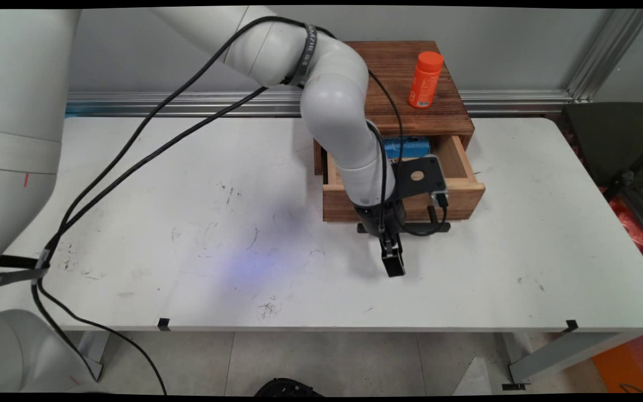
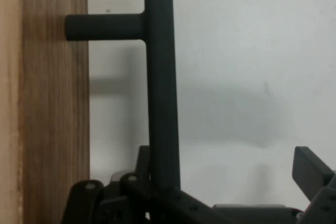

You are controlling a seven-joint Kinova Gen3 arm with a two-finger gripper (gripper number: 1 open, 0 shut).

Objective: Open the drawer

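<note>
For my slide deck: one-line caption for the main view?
Gripper low before the open wooden drawer, by its black handle; orange bottle on top.

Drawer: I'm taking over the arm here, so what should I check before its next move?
1. Drawer pulled open: ok.
2. Claw open: ok, one finger stands well clear of the handle.
3. Handle between both fingers: cannot tell, the other finger is hidden.
4. Bottle upright on the cabinet: ok.
5. Blue item inside the drawer, clear of the claw: ok.
</note>
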